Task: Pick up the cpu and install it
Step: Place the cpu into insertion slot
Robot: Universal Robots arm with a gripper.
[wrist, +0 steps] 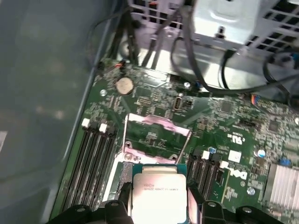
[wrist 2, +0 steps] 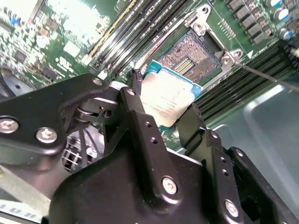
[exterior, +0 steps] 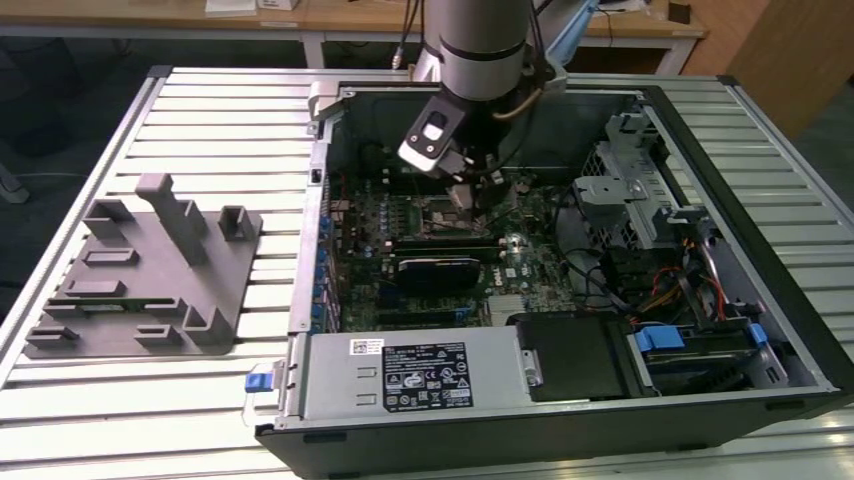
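The black claw [wrist 2: 163, 100] is clamped on the small flat square cpu [wrist 2: 170, 98], silvery metal on top with a paler greenish rim. Its two dark fingers [wrist 2: 140, 121] press on opposite edges of the chip, so the cpu sits between the tips, clear of the board. In the exterior view the claw [exterior: 461, 190] hangs inside the open black computer case [exterior: 787, 300], which lies on the slatted metal desk [exterior: 200, 110], over the green motherboard [exterior: 400, 250].

The square black-framed socket [wrist 2: 194, 58] with its gold contact field lies just beyond the claw's tips and below them, uncovered, near the chip's far edge but apart from it. In the first wrist view the cpu [wrist: 159, 198] is level in the claw [wrist: 159, 200], and the raised metal load plate [wrist: 156, 137] stands just ahead. Being square, the chip has no long axis; its edges look somewhat turned from the socket frame. The grey moulded fixture [exterior: 140, 270] sits well away from the claw.
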